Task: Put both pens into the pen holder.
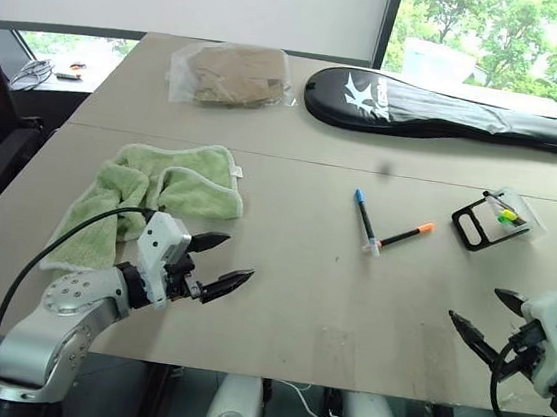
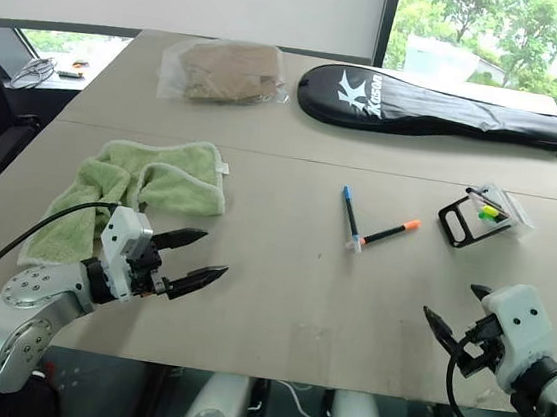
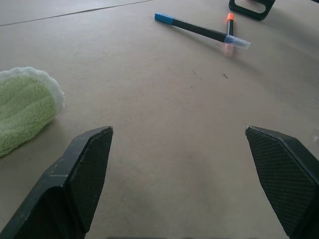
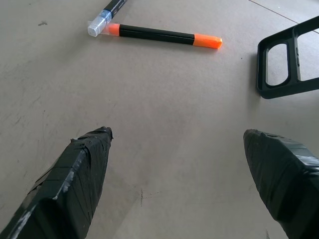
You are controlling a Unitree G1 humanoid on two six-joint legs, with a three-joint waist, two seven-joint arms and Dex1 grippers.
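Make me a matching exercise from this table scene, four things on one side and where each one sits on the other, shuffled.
Things:
1. blue-capped dark pen
2. clear plastic pen holder with black frame
3. fluffy green cloth
4. long black racket bag

Places:
A. far edge of the table
B. table middle, touching the orange-capped black pen
C. by the left gripper
D. ahead of the right gripper

Pairs: 1-B, 2-D, 3-C, 4-A

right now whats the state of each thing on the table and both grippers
blue-capped pen: flat on the table, capped, touching the other pen's end
orange-capped pen: flat on the table, not held
pen holder: tipped on its side, yellow-green markers inside
green towel: crumpled
racket bag: lying flat, closed
plastic bag: lying flat
left gripper: open, empty
right gripper: open, empty
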